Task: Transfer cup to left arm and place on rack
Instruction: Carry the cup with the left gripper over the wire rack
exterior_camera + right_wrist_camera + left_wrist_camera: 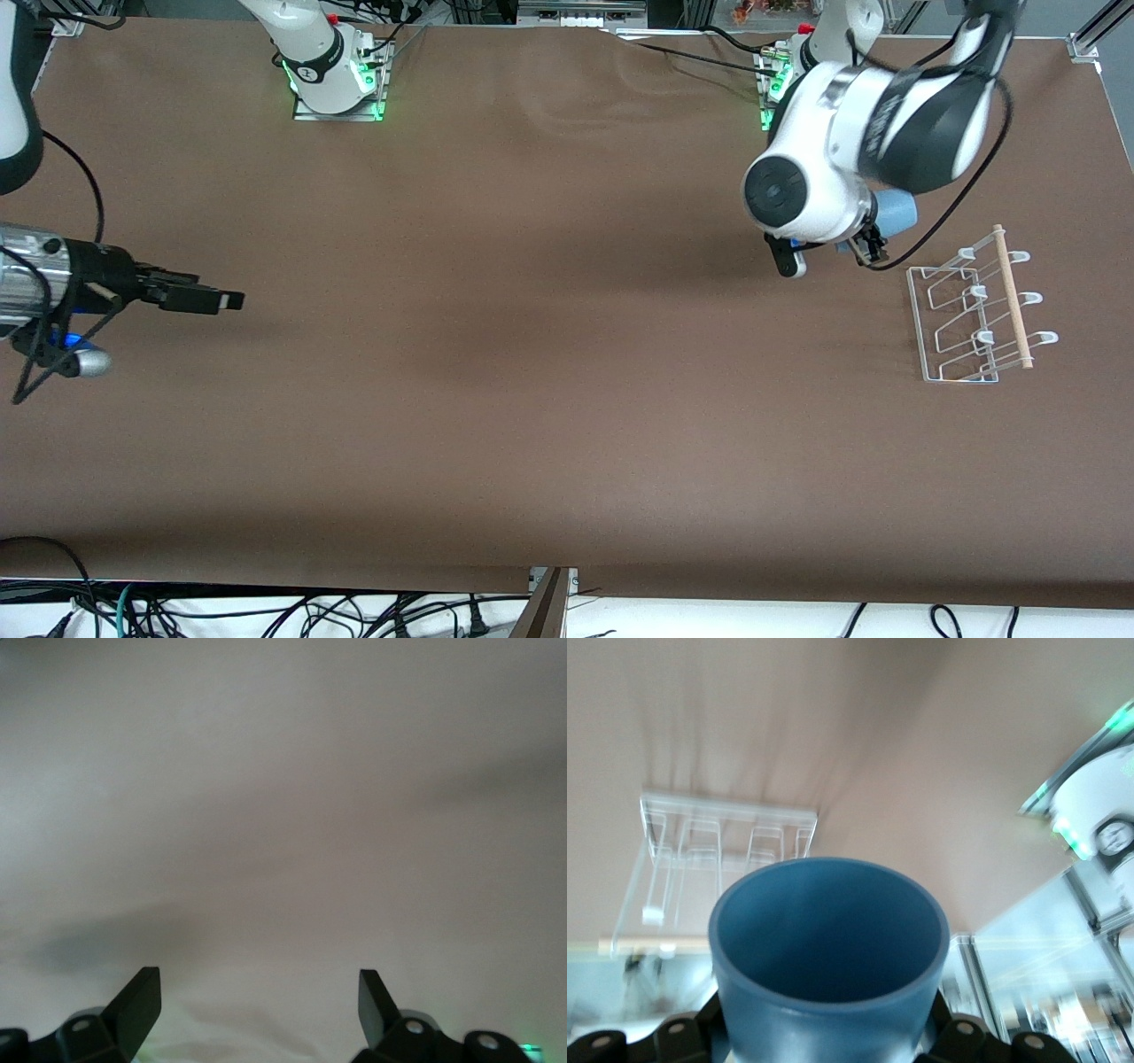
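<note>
My left gripper (873, 237) is shut on the light-blue cup (895, 211) and holds it above the table, beside the rack's end that lies farther from the front camera. In the left wrist view the cup (829, 966) fills the space between the jaws, its open mouth facing the camera. The white wire rack (973, 310) with its wooden dowel (1013, 297) stands on the table at the left arm's end; it also shows in the left wrist view (718, 859). My right gripper (217, 301) is open and empty, above the table at the right arm's end; its fingertips (142, 997) stand wide apart.
The brown table (532, 372) spreads between the two arms. Cables (266, 611) hang along the edge nearest the front camera. The arm bases (337, 80) stand at the table's edge farthest from that camera.
</note>
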{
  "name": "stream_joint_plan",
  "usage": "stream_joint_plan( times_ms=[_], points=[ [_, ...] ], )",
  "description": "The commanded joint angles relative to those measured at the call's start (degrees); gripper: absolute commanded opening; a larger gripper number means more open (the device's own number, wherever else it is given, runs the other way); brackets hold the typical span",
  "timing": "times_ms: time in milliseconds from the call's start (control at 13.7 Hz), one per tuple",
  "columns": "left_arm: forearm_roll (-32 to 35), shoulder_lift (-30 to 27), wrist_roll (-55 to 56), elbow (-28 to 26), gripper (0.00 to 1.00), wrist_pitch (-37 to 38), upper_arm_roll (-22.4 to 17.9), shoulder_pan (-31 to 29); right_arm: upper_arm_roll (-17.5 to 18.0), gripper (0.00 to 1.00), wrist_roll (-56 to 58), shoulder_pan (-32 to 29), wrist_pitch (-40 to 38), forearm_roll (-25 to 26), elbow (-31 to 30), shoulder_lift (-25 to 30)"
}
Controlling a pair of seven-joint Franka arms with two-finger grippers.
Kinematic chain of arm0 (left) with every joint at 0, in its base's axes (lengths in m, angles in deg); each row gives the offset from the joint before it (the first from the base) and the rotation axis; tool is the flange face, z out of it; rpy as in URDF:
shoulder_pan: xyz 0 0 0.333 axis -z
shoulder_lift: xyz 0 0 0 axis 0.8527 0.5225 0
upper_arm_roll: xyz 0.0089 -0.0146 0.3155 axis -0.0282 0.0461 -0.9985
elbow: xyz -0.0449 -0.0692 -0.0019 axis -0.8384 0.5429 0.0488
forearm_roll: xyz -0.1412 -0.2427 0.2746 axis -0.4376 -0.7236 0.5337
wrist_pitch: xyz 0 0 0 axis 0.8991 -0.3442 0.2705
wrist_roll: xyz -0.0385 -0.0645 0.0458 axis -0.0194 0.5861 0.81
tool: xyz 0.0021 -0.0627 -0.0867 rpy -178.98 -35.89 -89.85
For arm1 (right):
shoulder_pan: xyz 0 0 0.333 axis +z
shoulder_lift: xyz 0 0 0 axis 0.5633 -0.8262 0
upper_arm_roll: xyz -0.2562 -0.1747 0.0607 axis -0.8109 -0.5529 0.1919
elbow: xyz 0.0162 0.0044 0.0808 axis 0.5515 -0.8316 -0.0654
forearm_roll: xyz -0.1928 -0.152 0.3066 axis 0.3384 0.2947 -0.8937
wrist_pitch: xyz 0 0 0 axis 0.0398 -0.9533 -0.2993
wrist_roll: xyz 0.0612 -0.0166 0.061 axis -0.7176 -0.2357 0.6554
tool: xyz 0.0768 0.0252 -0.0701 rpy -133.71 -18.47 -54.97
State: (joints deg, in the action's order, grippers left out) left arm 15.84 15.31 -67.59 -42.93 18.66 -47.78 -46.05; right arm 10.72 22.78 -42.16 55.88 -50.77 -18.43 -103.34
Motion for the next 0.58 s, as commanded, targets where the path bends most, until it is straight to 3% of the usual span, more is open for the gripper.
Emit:
stream_joint_plan(
  times_ms=[0, 146, 292, 511],
  points=[
    [11.9, 9.5, 5.5, 2.6, 0.28, 6.1, -0.3, 2.8, 0.7, 0.99, 0.5, 0.3, 0.1, 4.0, -1.1, 1.8],
    [17.5, 12.9, 8.6, 2.2, 0.26, 6.7, -1.1, 2.5, 0.7, 0.99, 1.4, 0.5, 5.3, 4.5, -8.7, 6.4],
    [21.7, 14.0, 11.1, 0.9, 0.26, 6.5, -1.7, 0.1, 1.5, 0.99, 1.8, 2.0, 16.7, 6.4, -22.9, 14.7],
    [28.7, 12.5, 19.1, -9.1, 0.26, 5.0, -1.6, -1.5, 1.7, 0.99, 4.5, 4.4, 23.0, 12.0, -34.9, 23.1]
  ],
)
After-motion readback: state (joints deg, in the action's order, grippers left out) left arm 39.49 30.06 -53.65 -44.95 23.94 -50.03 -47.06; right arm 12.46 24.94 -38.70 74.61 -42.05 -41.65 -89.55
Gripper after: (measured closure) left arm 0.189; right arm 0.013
